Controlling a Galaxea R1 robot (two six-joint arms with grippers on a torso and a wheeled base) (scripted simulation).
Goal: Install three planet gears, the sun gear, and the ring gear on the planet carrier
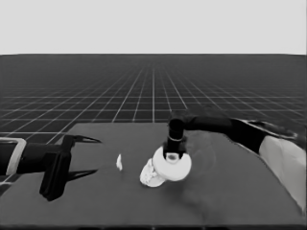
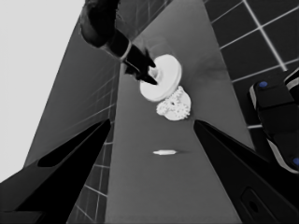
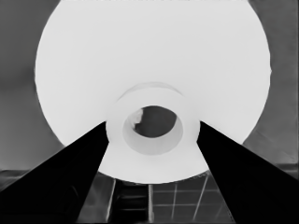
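My right gripper is shut on the raised hub of the larger round part, the ring gear, and holds it tilted above the table's middle. In the right wrist view that part fills the picture, with both fingers against its hub. Just left of it and partly under its edge sits a cluster of small toothed gears on the smaller round part, which is mostly covered. From the left wrist view the right gripper shows on the larger round part. My left gripper waits open at the left.
A thin white piece lies on the table between the left gripper and the gear cluster. The right arm's pale grey part crosses the table's right side. Dark machinery with blue lights sits past the table's edge.
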